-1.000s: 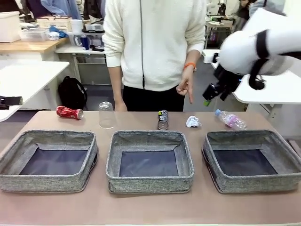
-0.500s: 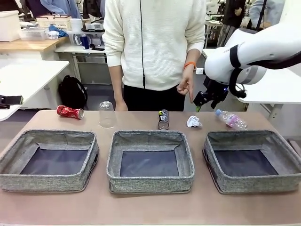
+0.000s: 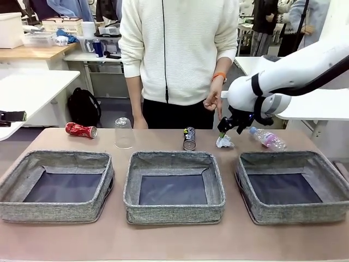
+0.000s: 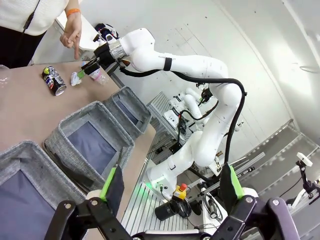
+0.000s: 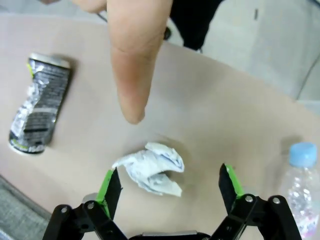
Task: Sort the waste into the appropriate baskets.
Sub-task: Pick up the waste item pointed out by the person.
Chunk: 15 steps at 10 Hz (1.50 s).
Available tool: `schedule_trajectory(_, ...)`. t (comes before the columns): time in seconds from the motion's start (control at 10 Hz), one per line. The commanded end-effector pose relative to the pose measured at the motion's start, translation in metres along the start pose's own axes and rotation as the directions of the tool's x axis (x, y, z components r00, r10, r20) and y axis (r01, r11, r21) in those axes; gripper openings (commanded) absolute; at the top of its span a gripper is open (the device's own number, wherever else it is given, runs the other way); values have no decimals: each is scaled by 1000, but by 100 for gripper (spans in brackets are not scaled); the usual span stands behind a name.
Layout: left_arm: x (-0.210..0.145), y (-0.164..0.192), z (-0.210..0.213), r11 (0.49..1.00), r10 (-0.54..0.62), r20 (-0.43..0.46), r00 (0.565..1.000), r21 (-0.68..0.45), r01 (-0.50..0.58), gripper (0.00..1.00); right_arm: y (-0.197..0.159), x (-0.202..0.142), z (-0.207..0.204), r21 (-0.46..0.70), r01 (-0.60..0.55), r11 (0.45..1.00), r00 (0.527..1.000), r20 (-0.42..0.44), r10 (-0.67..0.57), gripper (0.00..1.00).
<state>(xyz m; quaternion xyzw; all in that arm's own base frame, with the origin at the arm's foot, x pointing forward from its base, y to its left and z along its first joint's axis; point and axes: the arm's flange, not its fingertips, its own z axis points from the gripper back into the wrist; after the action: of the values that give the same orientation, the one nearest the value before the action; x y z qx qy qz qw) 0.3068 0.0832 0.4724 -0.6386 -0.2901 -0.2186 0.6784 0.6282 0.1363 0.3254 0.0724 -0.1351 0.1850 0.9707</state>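
Bottle (image 3: 268, 139) lying flat, cap toward person (image 3: 180, 54)

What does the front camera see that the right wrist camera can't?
Front camera extras: the three grey baskets, the red can, the plastic cup and the person's white top. Right wrist camera extras: a close look at the dents in the dark can, and the gap between the pointing finger and the paper ball. Both share: that can, finger and ball, the bottle, and the open right pincer poised over the ball.
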Motion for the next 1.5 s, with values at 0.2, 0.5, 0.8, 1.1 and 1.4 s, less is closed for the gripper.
schedule_trajectory(0.2,2,-1,-2,1000,-24,17,1000,-17,25,100,1,9,-15,30,-21,999,1000,-20,22,100)
schedule_trajectory(0.5,2,-1,-2,1000,-24,17,1000,-17,25,100,1,8,-16,49,-24,998,999,-29,26,100)
schedule_trajectory(0.8,2,-1,-2,1000,-24,17,1000,-17,25,100,2,5,-17,77,-30,997,999,-43,33,40)
schedule_trajectory(1.1,2,-1,-2,1000,-24,17,1000,-17,25,100,3,4,-18,76,-36,996,998,-48,40,0)
schedule_trajectory(1.4,2,-1,-2,1000,-24,17,1000,-17,25,100,2,5,-18,75,-43,996,997,-57,47,0)
